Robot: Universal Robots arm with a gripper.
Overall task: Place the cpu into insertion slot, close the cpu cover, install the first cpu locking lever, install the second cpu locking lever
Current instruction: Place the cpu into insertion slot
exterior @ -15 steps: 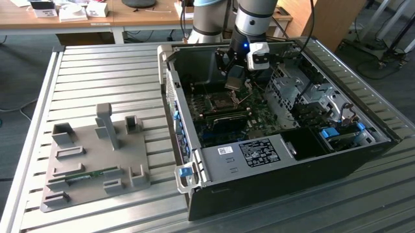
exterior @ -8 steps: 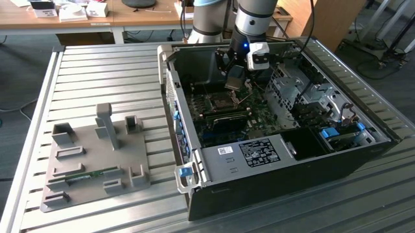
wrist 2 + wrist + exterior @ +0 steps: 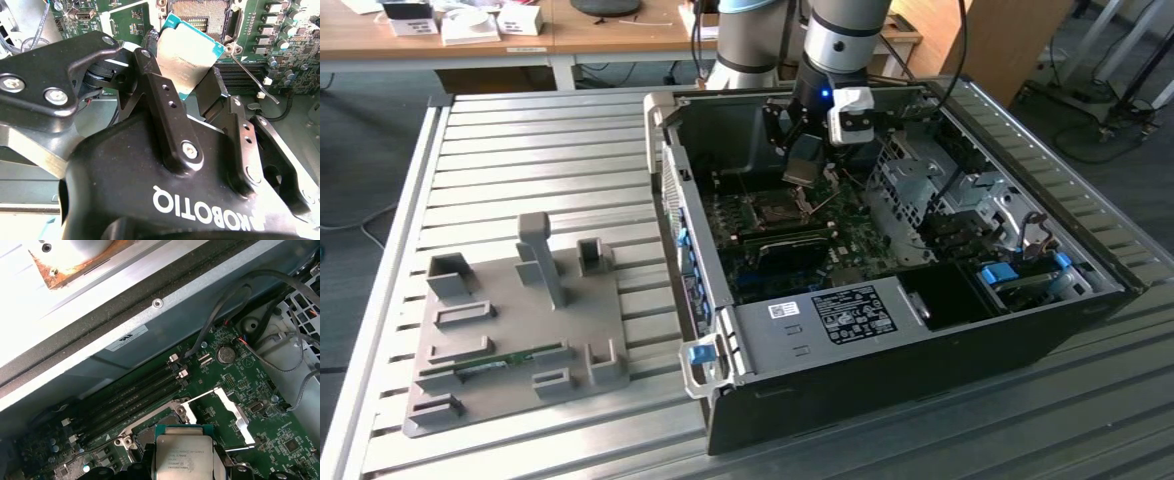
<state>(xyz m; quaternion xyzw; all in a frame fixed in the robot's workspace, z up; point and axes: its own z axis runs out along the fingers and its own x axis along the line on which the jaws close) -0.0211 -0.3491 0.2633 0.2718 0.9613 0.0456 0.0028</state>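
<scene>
**Arm** (image 3: 841, 45): reaches down from 12 o'clock of the exterior view, wrist inside the open case (image 3: 881, 380).

**Gripper** (image 3: 185, 69): black fingers (image 3: 160, 90) closed on two opposite edges of the cpu (image 3: 189, 50); nothing else is held.

**Cpu**: silvery top, teal rim, held tilted over the motherboard (image 3: 781, 225). In both wrist views one edge sits just beside the socket (image 3: 202, 15). It is not seated, and contact with the socket cannot be told.

**Cpu cover** (image 3: 234, 412): metal frame swung open, standing off the socket's side.

**Lever** (image 3: 252, 75): thin rod, lifted free beside the socket.

**Memory slots** (image 3: 135, 395): dark parallel rows next to the socket.

**Case**: lies on its side, lid off. It holds the motherboard, drive cages and cables.

**Tray** (image 3: 507, 310): grey fixture at 9 o'clock of the case in the exterior view, well apart from it. It carries upright posts, with a green strip (image 3: 494, 365) lying in one of its holders.

**Table** (image 3: 520, 150): ribbed metal, bears the case and tray.
</scene>
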